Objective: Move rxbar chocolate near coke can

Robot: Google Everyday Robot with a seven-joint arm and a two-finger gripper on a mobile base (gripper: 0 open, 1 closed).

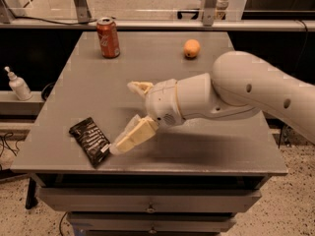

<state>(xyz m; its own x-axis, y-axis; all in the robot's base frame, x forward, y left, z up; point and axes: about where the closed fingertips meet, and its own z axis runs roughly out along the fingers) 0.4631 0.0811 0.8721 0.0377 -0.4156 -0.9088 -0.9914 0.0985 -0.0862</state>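
Rxbar chocolate (90,141) lies flat at about 8 o'clock on the table (206,151), close to the near edge. Its long side runs from 10 to 4 o'clock, and the end with the white patch points toward the front.

My gripper (123,118) hangs just at 2 o'clock of the bar, low over the table, with the jaws spread wide apart and nothing between them. My lower finger (132,137) slants down toward the bar's near end, its tip right at the white patch; whether it touches the wrapper I cannot tell. My upper finger (140,87) points toward 10 o'clock, clear of the bar. Behind them my pale arm (246,90) reaches in from 3 o'clock across the middle of the table.

Off the table at 9 o'clock, a white pump bottle (18,85) stands on a lower ledge. Farther back, an orange (192,48) sits alone at about 1 o'clock. At 11 o'clock, near the far edge, the coke can (108,38) stands upright, well apart from the bar.
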